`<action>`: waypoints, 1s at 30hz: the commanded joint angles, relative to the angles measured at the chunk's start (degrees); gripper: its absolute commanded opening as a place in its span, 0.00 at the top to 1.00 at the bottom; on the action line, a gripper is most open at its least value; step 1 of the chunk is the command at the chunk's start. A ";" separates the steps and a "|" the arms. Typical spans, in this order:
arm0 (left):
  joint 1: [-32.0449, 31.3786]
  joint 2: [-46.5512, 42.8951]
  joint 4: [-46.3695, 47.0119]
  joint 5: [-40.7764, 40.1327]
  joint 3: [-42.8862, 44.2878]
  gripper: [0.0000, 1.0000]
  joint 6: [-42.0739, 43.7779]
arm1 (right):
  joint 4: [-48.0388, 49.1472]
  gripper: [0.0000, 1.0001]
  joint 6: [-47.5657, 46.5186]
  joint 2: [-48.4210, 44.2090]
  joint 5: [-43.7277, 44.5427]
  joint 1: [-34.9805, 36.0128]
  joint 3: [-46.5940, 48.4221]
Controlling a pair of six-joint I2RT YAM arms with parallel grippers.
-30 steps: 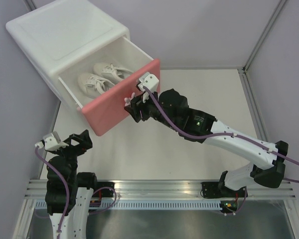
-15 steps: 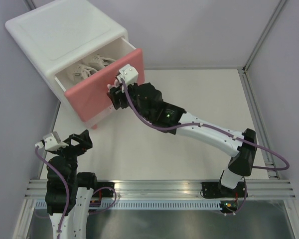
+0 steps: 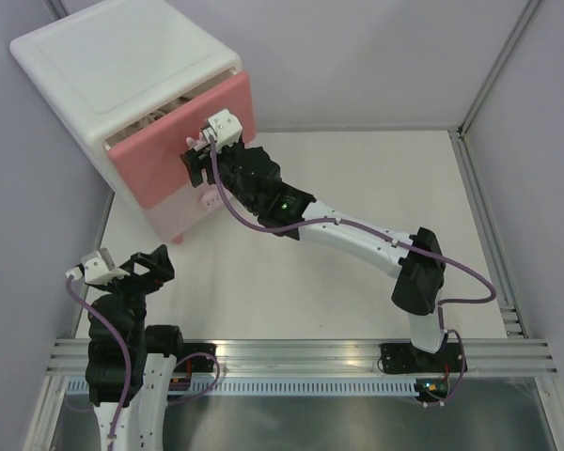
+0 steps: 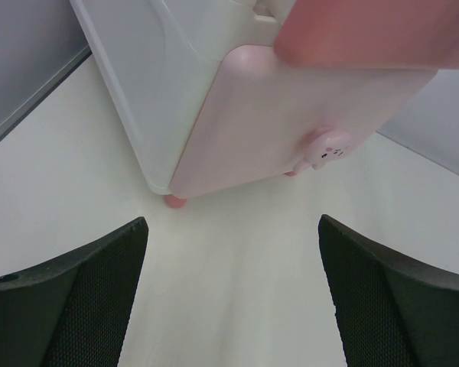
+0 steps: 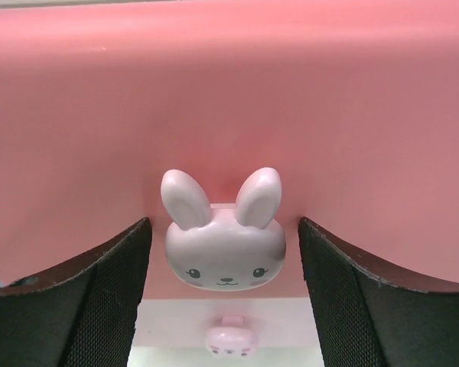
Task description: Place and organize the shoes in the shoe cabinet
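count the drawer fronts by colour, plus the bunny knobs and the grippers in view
darker pink drawer front: 1
pale pink drawer front: 1
bunny knobs: 2
grippers, left gripper and right gripper: 2
total: 6

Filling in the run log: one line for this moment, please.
upper drawer: nearly shut, thin gap at top | right gripper: open, straddling bunny knob | left gripper: open, empty, near its base

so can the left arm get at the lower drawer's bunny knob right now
Probably yes. The lower bunny knob faces the left arm across the table, nothing between, jaws open. The right arm is higher, at the upper drawer, which overhangs slightly.
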 commanded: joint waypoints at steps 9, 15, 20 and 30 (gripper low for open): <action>0.45 -3.46 2.31 0.98 -0.26 0.06 2.52 | 8.73 0.14 -1.42 8.19 4.15 -1.01 7.80; 0.53 -3.55 2.40 0.98 -0.17 0.06 2.52 | 9.43 0.07 -1.42 8.20 6.08 -1.10 7.01; 0.53 -3.63 2.31 0.98 -0.17 0.06 2.61 | 8.82 0.02 -1.95 5.57 6.00 -1.01 4.39; 0.53 -3.72 2.31 0.98 -0.26 0.06 2.61 | 4.87 0.02 -1.77 -8.23 7.49 -1.01 -8.80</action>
